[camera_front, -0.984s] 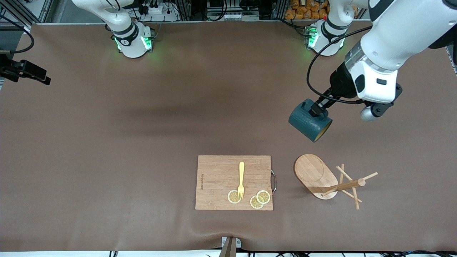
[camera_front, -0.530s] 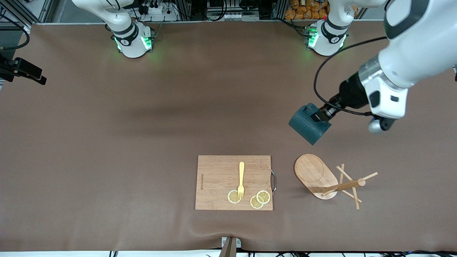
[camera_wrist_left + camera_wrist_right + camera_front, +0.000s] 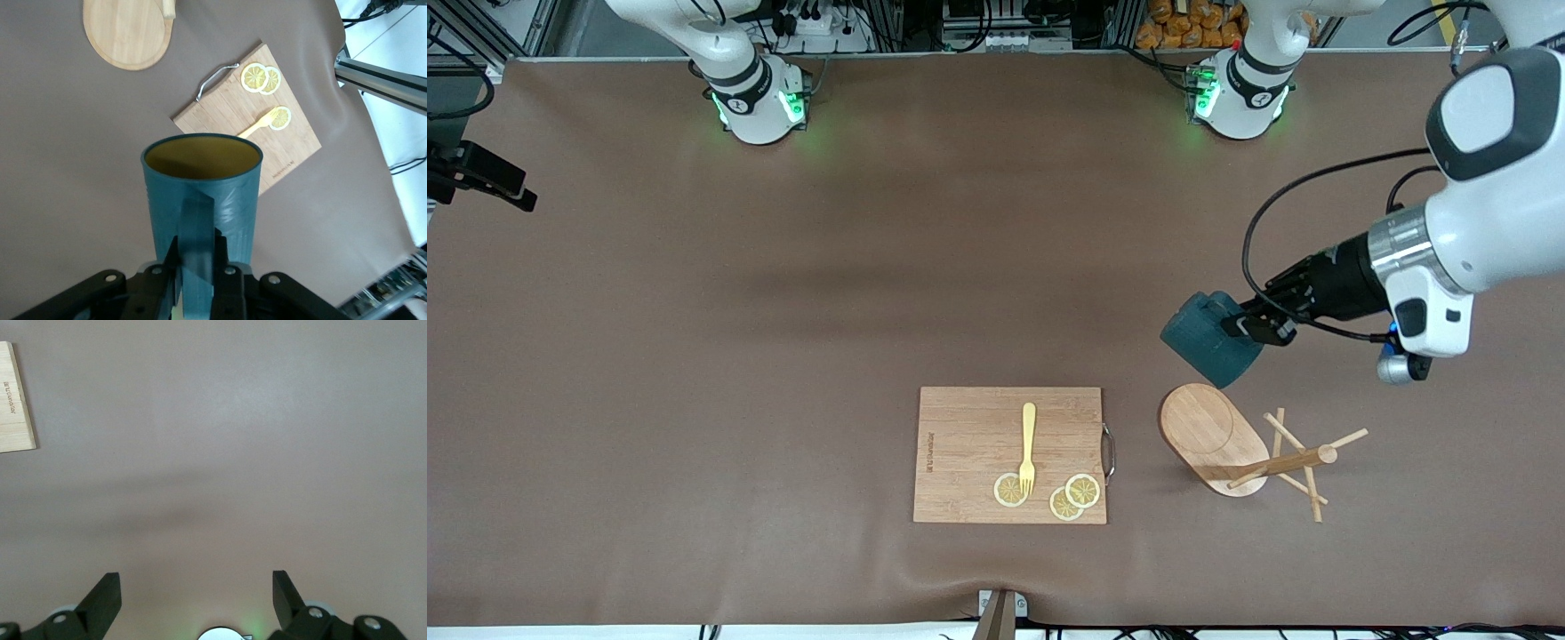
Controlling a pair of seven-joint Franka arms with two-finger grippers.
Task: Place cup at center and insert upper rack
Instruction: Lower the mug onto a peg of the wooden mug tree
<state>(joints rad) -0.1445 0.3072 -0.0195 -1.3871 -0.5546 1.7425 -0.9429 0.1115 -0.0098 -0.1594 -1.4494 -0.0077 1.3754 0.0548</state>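
From my station, the left gripper [image 3: 1249, 324] is in plain sight in the front view; both there and in the left wrist view I see its jaws, pressed together on the handle of the cup [image 3: 1209, 340]. The cup is tilted in the air, over the desk [image 3: 783, 356] just beside the base of the upper rack [image 3: 1214, 437]. In the front view I cannot see the inside of the cup; the wrist view shows it yellowish.

The right gripper [image 3: 197, 600] is cut off in its own wrist view, only two dark finger ends show, standing wide apart with nothing between them. In the front view that arm waits at the edge, and only a dark part of it shows.

The upper rack lies on its side toward the left arm's end of the desk, nearer to the front camera than the cup. I count one post and several thin pegs, but they cross each other, so the exact number is not clear to me.

On the one cutting board [image 3: 969, 453] I count one yellow fork [image 3: 1028, 447] and three lemon slices [image 3: 1074, 496], two of them overlapping.
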